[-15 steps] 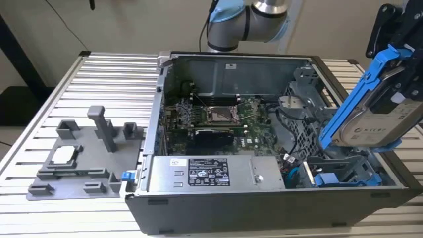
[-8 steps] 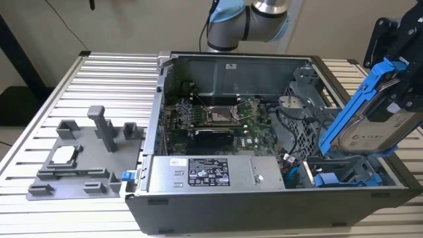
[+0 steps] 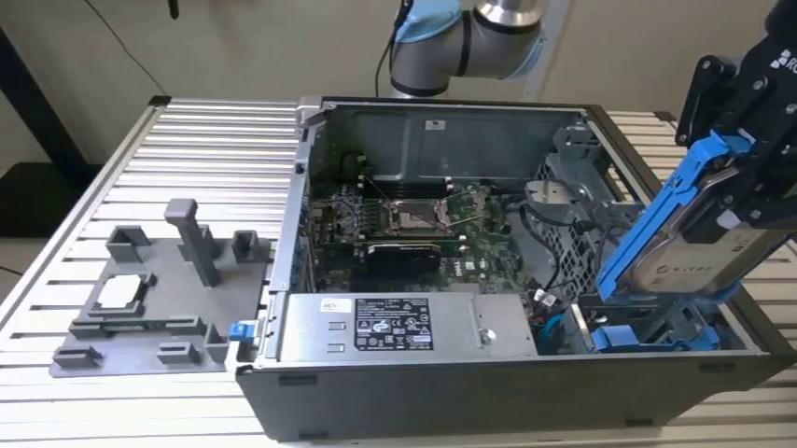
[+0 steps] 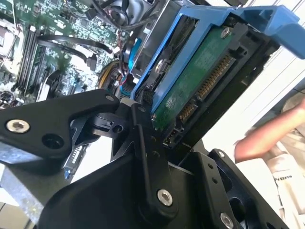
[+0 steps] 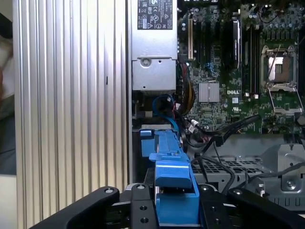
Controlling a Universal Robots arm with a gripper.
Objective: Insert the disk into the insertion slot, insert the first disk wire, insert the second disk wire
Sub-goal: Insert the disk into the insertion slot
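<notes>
My gripper (image 3: 737,191) is clamped on the disk (image 3: 689,259), its black fingers (image 5: 138,206) pressing either side of the bright blue carrier frame, as both wrist views show. I hold the disk steeply tilted, its pale label facing the exterior camera. In the second wrist view its green circuit board (image 4: 202,78) and connector edge face the camera. The disk's lower end hangs over the insertion slot (image 3: 583,319), the grey metal drive cage in the near corner of the computer case (image 3: 498,387) at the exterior view's right. I cannot tell whether the frame touches the cage wall. Low in that cage sits another blue-fronted drive (image 3: 629,336), and a blue cable (image 5: 165,102) curls just beside it. The open case also holds a grey labelled power supply (image 3: 388,327) along its near wall, between the cage and the case's other end. Beyond the power supply lies the green motherboard (image 3: 398,224) with its bare processor socket (image 5: 281,67), and black cables run from the board toward the cage. The case rests on a ribbed aluminium table (image 3: 200,159). Right beside the case, at the exterior view's left, a grey fixture tray (image 3: 149,322) with upright posts holds a pale flat piece (image 3: 121,293) in one recess.
</notes>
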